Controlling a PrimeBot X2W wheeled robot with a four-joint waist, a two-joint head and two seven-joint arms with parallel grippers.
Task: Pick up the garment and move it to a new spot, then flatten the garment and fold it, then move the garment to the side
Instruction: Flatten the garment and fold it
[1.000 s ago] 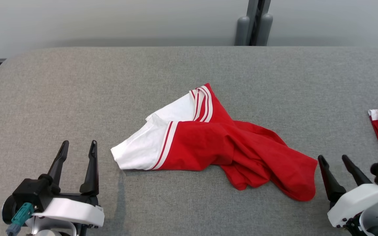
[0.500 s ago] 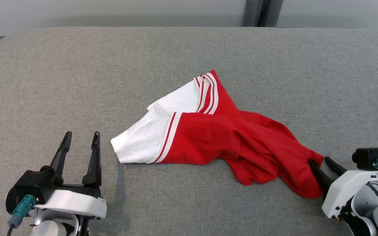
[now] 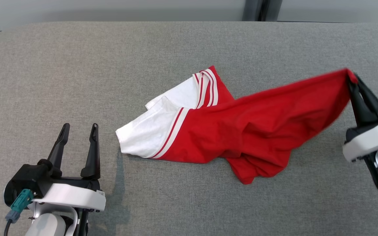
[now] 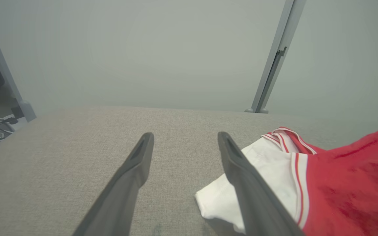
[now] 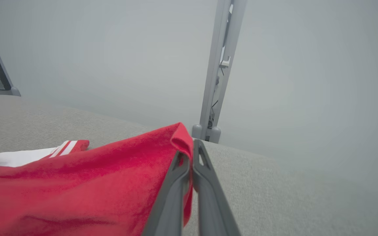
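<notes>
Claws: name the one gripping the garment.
The right claw, shut on a raised red corner of the garment; the left claw stands open over the grey surface, touching no cloth.

Garment (image 3: pixel 258 124) red, one end white, thin red-and-white stripes at colour join and cuff. Table (image 3: pixel 77 65) grey, woven texture. Left gripper (image 3: pixel 79 126) black, white housing, teal plug (image 3: pixel 20 203). Right gripper (image 3: pixel 353 80) black, white housing. Wall (image 3: pixel 110 9) pale grey.
</notes>
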